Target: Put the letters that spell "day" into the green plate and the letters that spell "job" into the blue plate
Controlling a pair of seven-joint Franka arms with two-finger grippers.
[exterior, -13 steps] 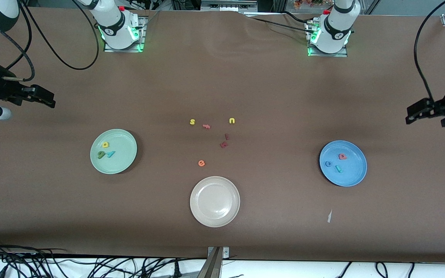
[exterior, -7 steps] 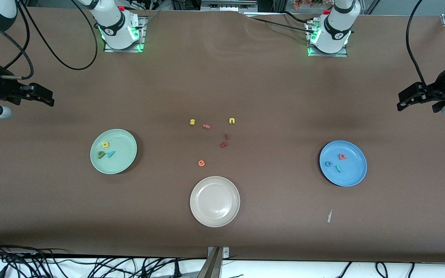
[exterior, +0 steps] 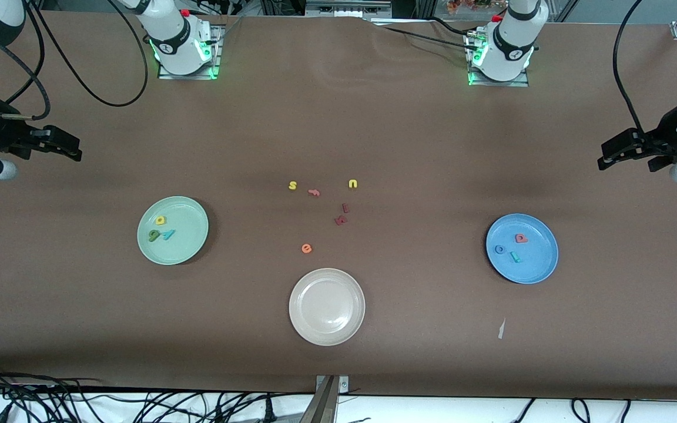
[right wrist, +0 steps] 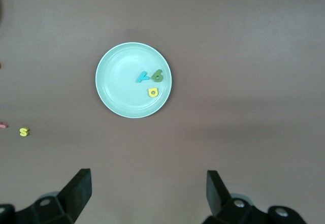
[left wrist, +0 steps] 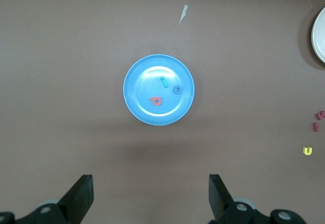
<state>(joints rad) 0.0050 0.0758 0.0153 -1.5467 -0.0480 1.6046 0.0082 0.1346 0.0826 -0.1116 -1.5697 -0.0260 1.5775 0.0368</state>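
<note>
My left end effector (exterior: 609,154) hangs empty with its fingers spread wide over the counter's (exterior: 409,135) edge at the left arm's end, and my right end effector (exterior: 68,148) hangs just as wide and empty over the edge at the right arm's end; both arms wait, well apart from everything. I judge the sorting unfinished, and the main risk is needless motion: if I swept either arm low toward the middle, I could clip a rim and tip small pieces out, or drag a stray letter into a plate. The round pale mint-green plate (exterior: 185,249) with its raised rim sits toward the right arm's end and holds the yellow round-bowled letter (exterior: 160,221), the dark green round-bowled letter (exterior: 154,235) and the teal "y" (exterior: 167,234), the last two nearly touching. The round bright blue plate (exterior: 538,267) sits toward the left arm's end and holds the salmon-red "b" shape (exterior: 520,238), the blue ring "o" (exterior: 499,249) and the teal hooked "j" (exterior: 514,257), each lying apart. The blue ring barely stands out against its plate, so a miscount there is easy. The yellow "s" (exterior: 292,185), yellow "u" (exterior: 352,184), orange "e" (exterior: 307,248) and dark red letters (exterior: 341,220) lie mid-counter, farther from the front camera than the empty beige-white plate (exterior: 315,335).
</note>
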